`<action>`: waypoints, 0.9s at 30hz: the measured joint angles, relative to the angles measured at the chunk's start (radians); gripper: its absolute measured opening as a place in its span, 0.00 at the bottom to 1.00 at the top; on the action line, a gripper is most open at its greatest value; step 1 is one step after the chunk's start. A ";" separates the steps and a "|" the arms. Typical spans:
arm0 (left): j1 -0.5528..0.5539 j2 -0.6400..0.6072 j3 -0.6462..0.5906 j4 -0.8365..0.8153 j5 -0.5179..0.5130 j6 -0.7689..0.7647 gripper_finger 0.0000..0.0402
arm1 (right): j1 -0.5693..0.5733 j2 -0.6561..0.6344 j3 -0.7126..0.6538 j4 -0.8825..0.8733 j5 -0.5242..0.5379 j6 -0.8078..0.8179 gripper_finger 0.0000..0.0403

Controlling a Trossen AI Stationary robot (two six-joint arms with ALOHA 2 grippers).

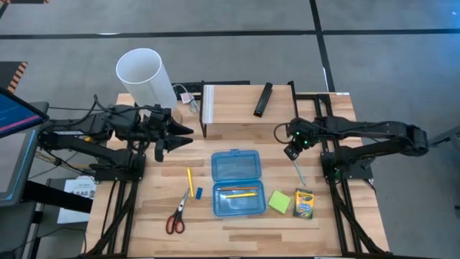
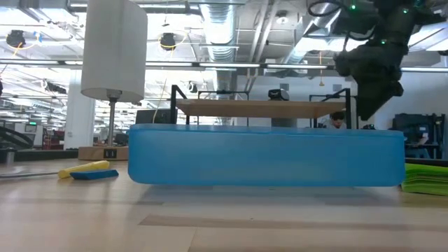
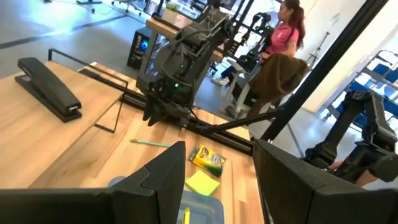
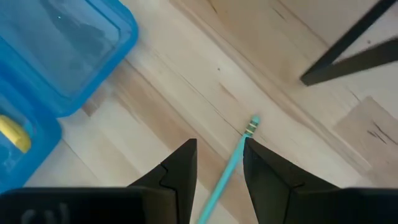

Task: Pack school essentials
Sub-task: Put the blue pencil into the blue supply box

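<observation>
Pen [image 4: 233, 163] sits under your right gripper [image 4: 219, 163], fingers parted and empty; lower squarely over it. Left gripper [image 3: 214, 171] waits, parted, empty.

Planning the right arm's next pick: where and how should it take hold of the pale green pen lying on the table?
Probably at mid-shaft, from straight above. The pale green pen lies flat on the table, slim and apart from the blue case and the crayon box, so its long sides are free. The open right gripper hangs over it; its fingers should close across the shaft.
</observation>
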 joint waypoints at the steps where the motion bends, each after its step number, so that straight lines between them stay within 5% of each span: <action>1: 0.000 0.001 0.000 -0.003 0.000 0.000 0.44 | 0.000 -0.001 -0.007 0.001 0.000 0.006 0.37; 17: 0.000 0.000 0.000 -0.012 0.033 0.004 0.44 | -0.029 0.013 -0.030 0.018 0.000 0.078 0.40; 27: 0.000 0.000 0.000 -0.012 0.054 0.007 0.44 | -0.034 0.119 -0.030 0.019 -0.005 0.078 0.52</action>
